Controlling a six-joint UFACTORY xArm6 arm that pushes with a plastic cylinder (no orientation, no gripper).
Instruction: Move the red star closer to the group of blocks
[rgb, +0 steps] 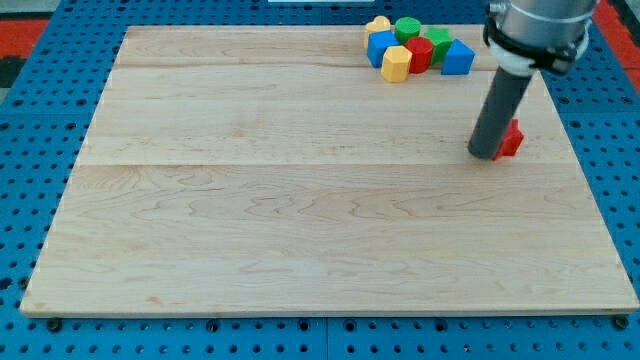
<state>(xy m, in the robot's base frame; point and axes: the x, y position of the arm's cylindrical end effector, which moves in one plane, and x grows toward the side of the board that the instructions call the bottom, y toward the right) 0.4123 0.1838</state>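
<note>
**Nudging the red star toward the pile, about to line up the push**

Pushing is really all I can do here, since there's no gripper on this arm, so nothing is clenched, released or holding anything. Just a dark rod, and my tip (487, 155) is down on the counter (300, 200) right against the red star (512, 138), on the side of it facing the view's left. The rod hides most of the star, so only a red sliver shows on its right.

The group sits up near the view's top edge: yellow block (378, 24), green cylinder (407, 27), blue block (381, 47), yellow hexagon-ish block (397, 63), red block (419, 53), another green one (439, 41) and a blue block (458, 57) on the right end. The star is well apart from them, lower down and further to the view's right.

My read: I'm at the contact stage but on the wrong side. Pushing from here would send the star toward the view's right edge, which is near. So the next move calls for swinging round to the star's lower right, then pushing up and left toward the blue block.

Room-wise, there's bare board between star and group, so the path is open. The top edge is close behind the pile, so I'd go gently and not ram the cluster.
</note>
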